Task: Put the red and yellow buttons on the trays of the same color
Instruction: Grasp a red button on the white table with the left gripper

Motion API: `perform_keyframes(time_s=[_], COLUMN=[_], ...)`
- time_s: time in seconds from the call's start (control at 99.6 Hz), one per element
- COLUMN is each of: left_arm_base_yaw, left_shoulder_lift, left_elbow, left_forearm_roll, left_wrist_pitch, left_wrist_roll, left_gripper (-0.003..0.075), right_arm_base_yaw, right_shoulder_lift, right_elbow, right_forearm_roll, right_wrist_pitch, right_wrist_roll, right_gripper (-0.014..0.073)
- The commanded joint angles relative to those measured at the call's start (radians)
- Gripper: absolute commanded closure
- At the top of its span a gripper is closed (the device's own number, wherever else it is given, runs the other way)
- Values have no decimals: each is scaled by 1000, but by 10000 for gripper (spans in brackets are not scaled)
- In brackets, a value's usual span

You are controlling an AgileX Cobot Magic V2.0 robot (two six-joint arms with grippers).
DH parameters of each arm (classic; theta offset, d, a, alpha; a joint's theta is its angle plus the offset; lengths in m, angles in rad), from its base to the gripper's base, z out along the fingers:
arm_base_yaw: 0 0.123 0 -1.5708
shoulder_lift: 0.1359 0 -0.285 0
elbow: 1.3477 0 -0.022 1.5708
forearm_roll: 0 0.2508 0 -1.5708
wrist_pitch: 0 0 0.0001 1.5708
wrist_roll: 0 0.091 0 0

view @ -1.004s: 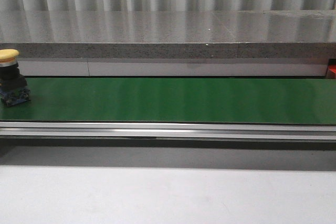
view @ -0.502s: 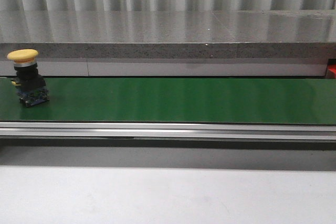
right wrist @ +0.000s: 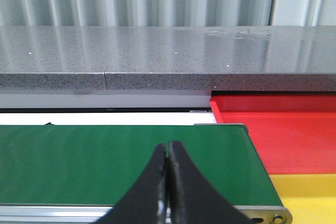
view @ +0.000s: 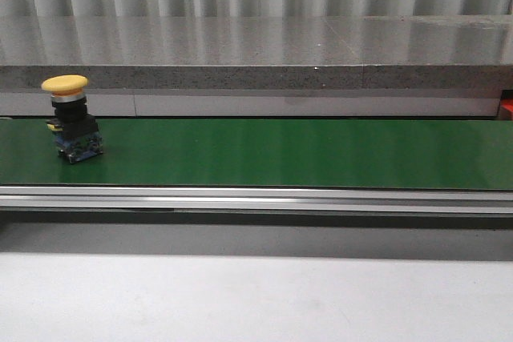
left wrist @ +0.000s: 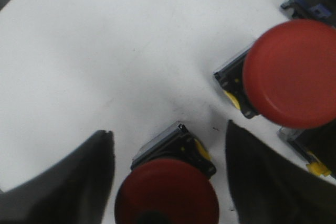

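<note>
A yellow button (view: 72, 118) stands upright on the green belt (view: 280, 154) near its left end, with no gripper near it in the front view. In the left wrist view my left gripper (left wrist: 169, 132) is open over a white surface. A red button (left wrist: 167, 195) sits between its dark fingers (left wrist: 79, 182), with gaps on both sides. A second red button (left wrist: 291, 74) stands just beyond the right finger. My right gripper (right wrist: 168, 146) is shut and empty above the belt's right end. The red tray (right wrist: 278, 129) and the yellow tray (right wrist: 310, 192) lie beside that end.
More button bodies (left wrist: 315, 3) crowd the edge of the white surface (left wrist: 105, 51) in the left wrist view. A grey stone ledge (view: 256, 54) runs behind the belt, and a metal rail (view: 256, 198) runs along its front. A pale tabletop (view: 256, 294) lies in front.
The yellow button has travelled to the right along the green belt, from the left edge of the front view to a little further in.
</note>
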Motion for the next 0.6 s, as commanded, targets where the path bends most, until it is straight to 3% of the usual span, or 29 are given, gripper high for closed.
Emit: perform_keyframes(time_s=[0.0, 0.12, 0.301, 0.411, 0.592], left_arm_base_yaw=[3, 3, 3, 3, -34], left_shoulder_lift=[-36, -66, -200, -314, -398], left_elbow=[-29, -29, -33, -71, -197], left_forearm_roll=[-6, -6, -6, -49, -244], left_wrist_pitch=[-18, 11, 80, 150, 231], left_wrist_roll=[-1, -1, 18, 116, 313], left_gripper=[532, 743, 739, 739, 739], right_arm_base_yaw=[3, 3, 3, 3, 3], right_shoulder_lift=[-16, -16, -16, -16, -16], right_elbow=[-16, -16, -16, -16, -16], right_forearm_roll=[-6, -6, -6, -6, -6], right_wrist_pitch=[-81, -81, -81, -81, -81], right_wrist_roll=[-4, -4, -4, -4, -4], right_gripper=[718, 718, 718, 718, 718])
